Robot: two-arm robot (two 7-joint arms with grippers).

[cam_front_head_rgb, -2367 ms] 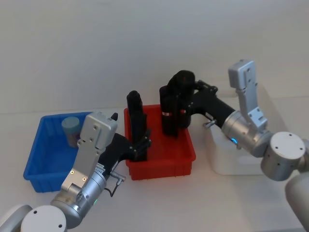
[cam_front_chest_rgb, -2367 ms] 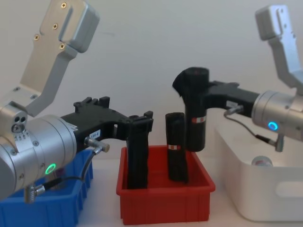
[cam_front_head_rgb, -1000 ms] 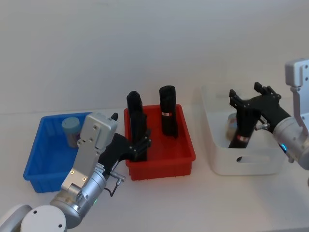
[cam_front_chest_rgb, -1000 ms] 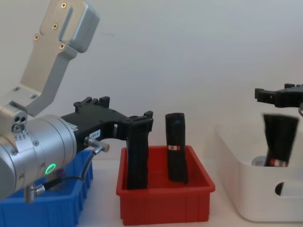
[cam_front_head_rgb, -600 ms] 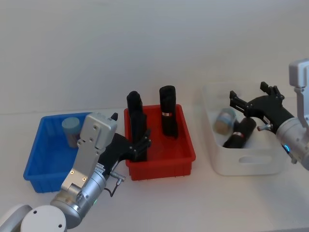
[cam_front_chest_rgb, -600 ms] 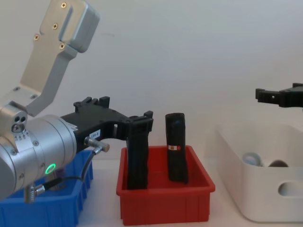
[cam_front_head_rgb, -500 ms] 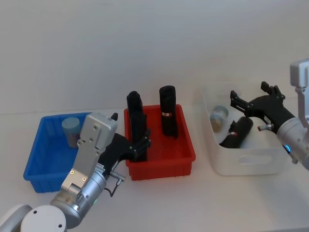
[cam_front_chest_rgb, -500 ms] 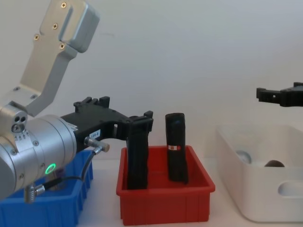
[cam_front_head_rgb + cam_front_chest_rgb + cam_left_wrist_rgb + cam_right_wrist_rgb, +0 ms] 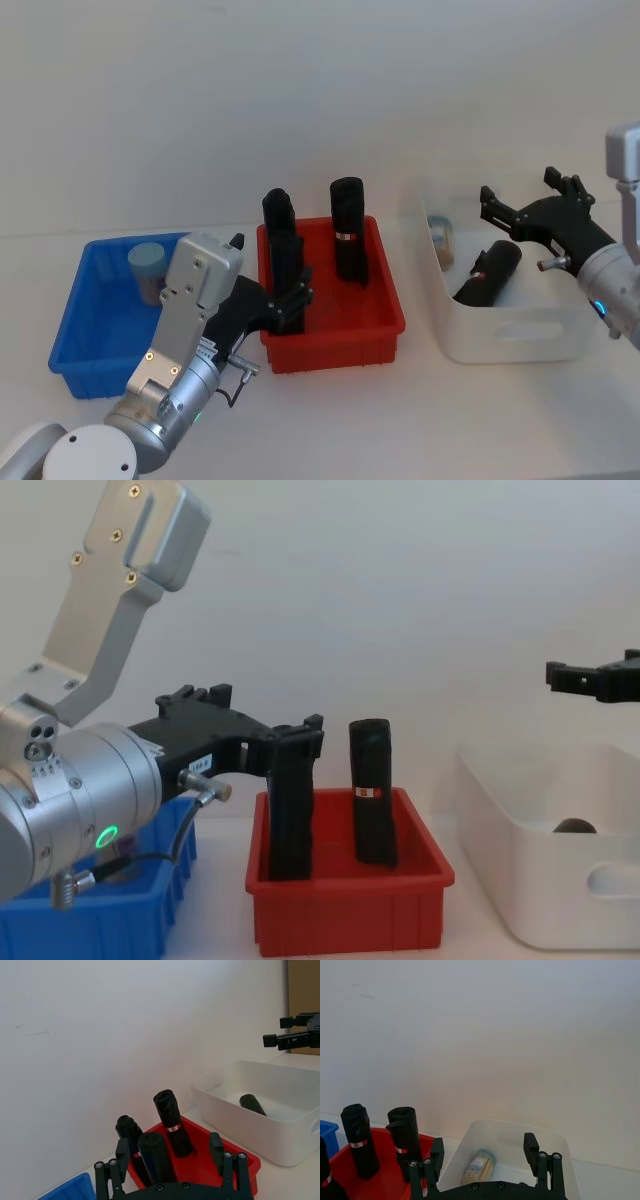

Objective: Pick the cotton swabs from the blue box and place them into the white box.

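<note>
One jar of cotton swabs (image 9: 147, 266) stands in the blue box (image 9: 88, 330) at the left. Another cotton swab jar (image 9: 440, 241) (image 9: 479, 1166) lies on its side in the white box (image 9: 500, 340) against its left wall, beside a fallen black roll (image 9: 490, 275). My right gripper (image 9: 517, 196) (image 9: 484, 1147) hovers open above the white box, holding nothing. My left gripper (image 9: 297, 298) (image 9: 167, 1152) is open at the front left of the red bin, between the blue box and the bin.
The red bin (image 9: 335, 335) sits between the two boxes with three upright black rolls (image 9: 348, 232) in it; one roll (image 9: 290, 810) stands just ahead of my left fingers. A white wall closes the back of the table.
My right gripper carried a black roll from the red bin to the white box and let it go. The roll fell over and the jar there rolled to the left wall. The left arm stayed still.
</note>
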